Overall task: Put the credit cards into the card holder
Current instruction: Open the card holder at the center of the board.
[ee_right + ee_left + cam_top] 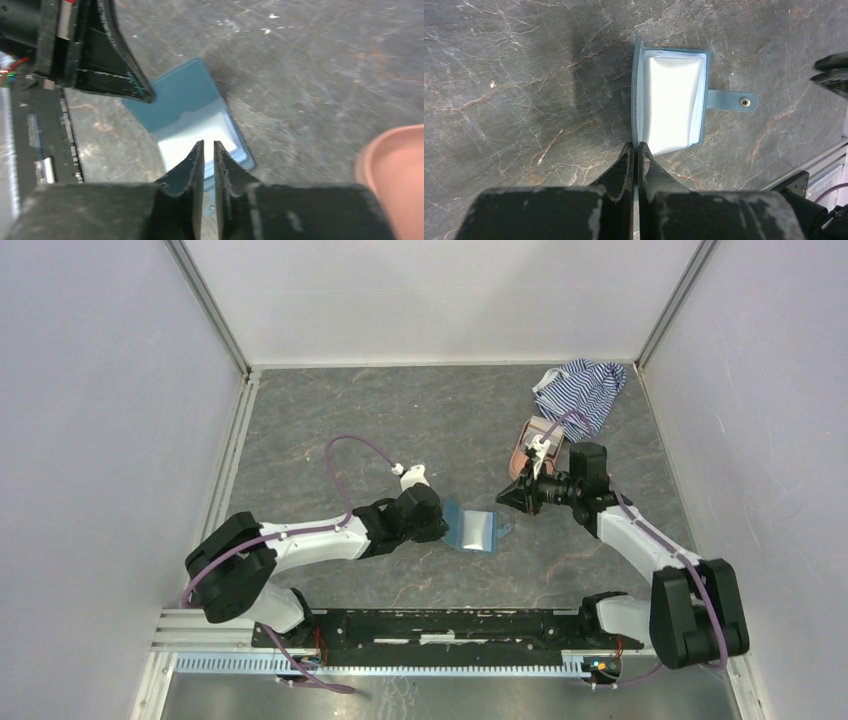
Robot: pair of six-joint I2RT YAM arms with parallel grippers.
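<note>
The teal card holder point(475, 530) is laid open on the veined grey worktop point(400, 420), glossy pale pockets upturned, snap tab point(731, 101) flat. Its raised cover is pinched by the pressed-together left gripper point(635, 146). The right gripper point(209, 144), narrowly parted, is held over the holder's tab side. Bare stone is seen around the holder; a blurred pink case point(395, 170) beyond it is cut off

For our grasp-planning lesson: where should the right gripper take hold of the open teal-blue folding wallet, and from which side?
Probably the snap tab: it juts from the teal-blue folding wallet's free edge, lying flat, opposite the cover the left gripper pinches. Come in low from the right arm's side.
</note>
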